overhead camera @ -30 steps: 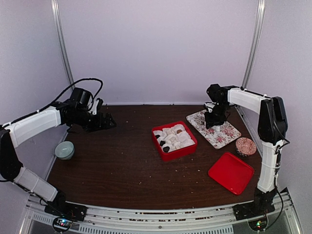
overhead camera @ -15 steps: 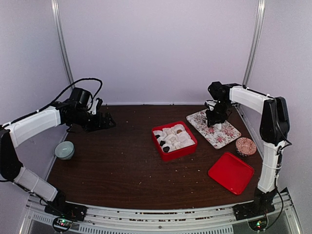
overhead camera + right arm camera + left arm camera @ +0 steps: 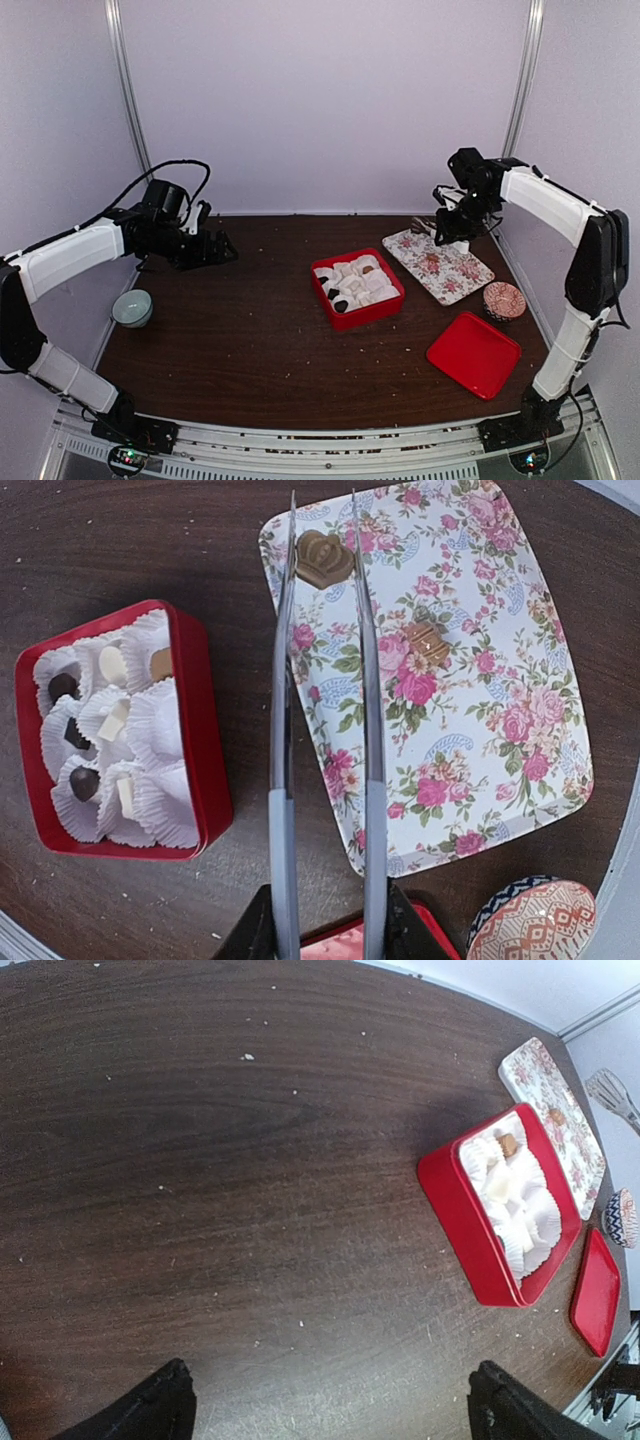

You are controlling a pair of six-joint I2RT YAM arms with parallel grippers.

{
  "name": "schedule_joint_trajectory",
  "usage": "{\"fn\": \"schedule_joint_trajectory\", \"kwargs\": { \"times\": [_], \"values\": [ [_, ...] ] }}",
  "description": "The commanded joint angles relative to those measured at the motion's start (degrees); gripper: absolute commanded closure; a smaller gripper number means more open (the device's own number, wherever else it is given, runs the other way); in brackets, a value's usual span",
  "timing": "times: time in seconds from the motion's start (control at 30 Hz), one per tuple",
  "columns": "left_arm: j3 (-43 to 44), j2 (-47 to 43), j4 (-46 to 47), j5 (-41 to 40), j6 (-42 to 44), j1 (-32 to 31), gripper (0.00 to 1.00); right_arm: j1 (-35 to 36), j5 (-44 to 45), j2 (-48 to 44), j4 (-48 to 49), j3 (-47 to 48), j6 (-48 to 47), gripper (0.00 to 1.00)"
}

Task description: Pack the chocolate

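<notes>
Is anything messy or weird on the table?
Pale crumbs are scattered over the dark wooden table. One brown chocolate lies loose on the flowered rectangular tray, not in the red box of white paper cups. Nothing looks broken or tipped.

1 chocolate (image 3: 323,558) on 1 floral tray (image 3: 500,730), 1 in tongs; 1 red box (image 3: 205,770), 1 red lid (image 3: 473,353), 2 bowls (image 3: 132,307).

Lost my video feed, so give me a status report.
Left gripper open, empty, over bare table. Right gripper holds tongs, tips gripping crown chocolate above floral tray. Red box partly filled. Nothing in the way.
</notes>
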Motion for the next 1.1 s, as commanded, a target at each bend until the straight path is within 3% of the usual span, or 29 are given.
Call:
{"fn": "schedule_joint_trajectory", "kwargs": {
  "times": [0.0,0.43,1.07],
  "values": [
    [-0.3,-1.7,3.4,1.0,1.0,0.5,0.02,1.8,-3.8,-6.6,-0.2,-3.0,0.6,0.76],
    [-3.7,-3.8,5.0,2.5,0.6,0.5,0.02,12.8,-4.8,-17.2,1.0,-16.1,2.1,0.76],
    [-3.7,-4.3,3.8,0.9,1.3,0.6,0.02,17.0,-1.7,-6.5,5.6,-15.8,4.3,0.76]
  ]
}}
